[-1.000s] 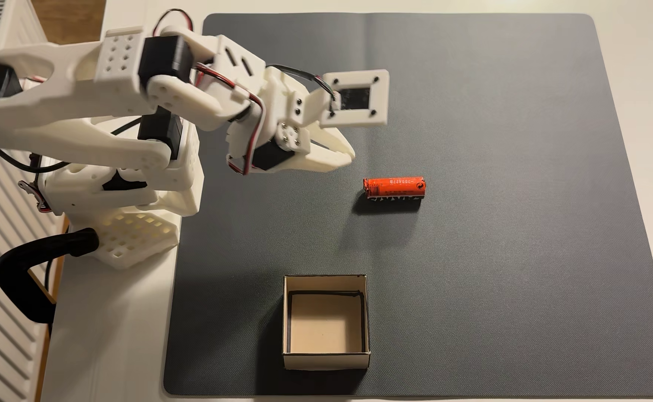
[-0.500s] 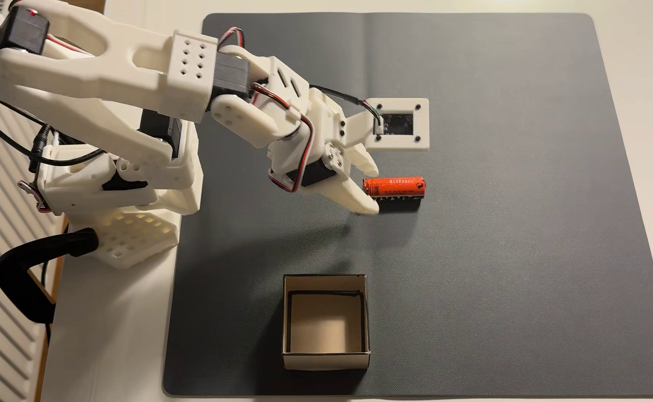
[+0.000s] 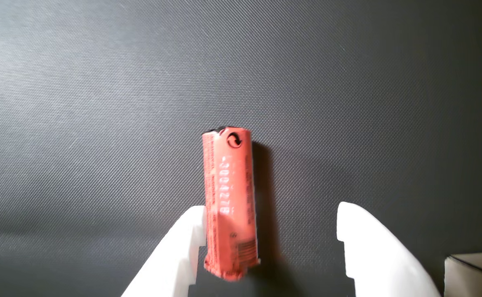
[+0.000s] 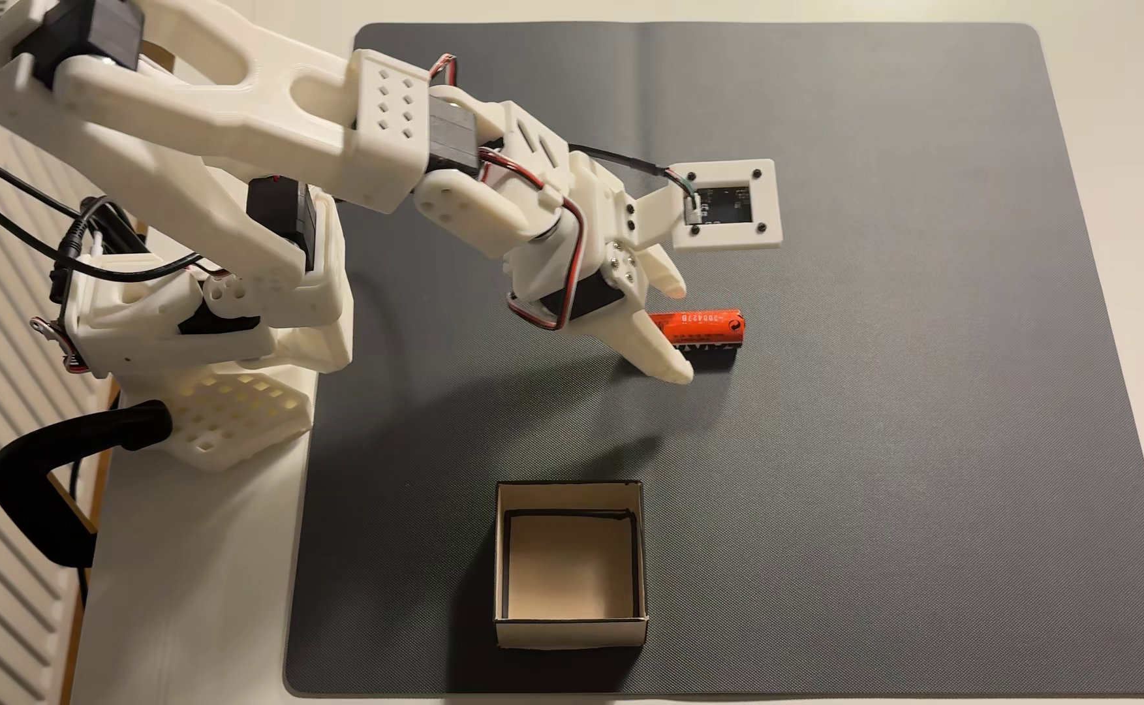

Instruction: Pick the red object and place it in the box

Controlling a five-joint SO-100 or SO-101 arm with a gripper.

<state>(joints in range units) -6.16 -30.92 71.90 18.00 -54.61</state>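
Hand is sitting part open astride the red object lying on the mat; prob light, rigid, slick, rolls easily, so pinching mid-body across dia.

I see orange-red wrapped roll, black print; white gripper; beige box, black-lined; dark grey woven-texture mat.
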